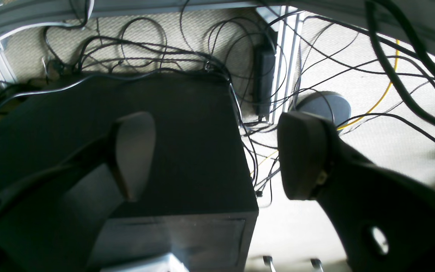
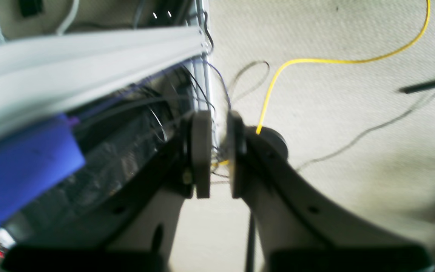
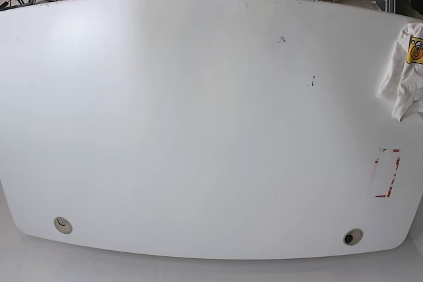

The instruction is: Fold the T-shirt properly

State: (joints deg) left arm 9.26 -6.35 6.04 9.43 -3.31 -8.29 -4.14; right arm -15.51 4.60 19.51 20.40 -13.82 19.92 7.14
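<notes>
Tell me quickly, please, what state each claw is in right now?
Left claw: open, holding nothing, pointed at the floor.
Right claw: nearly shut, a narrow gap left, nothing between its fingers.

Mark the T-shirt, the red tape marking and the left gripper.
T-shirt [image 3: 403, 64]: base view, white cloth at table's right edge.
Red tape marking [image 3: 388, 173]: base view, its right strip.
Left gripper [image 1: 217, 155]: left wrist view, between open fingertips.
</notes>
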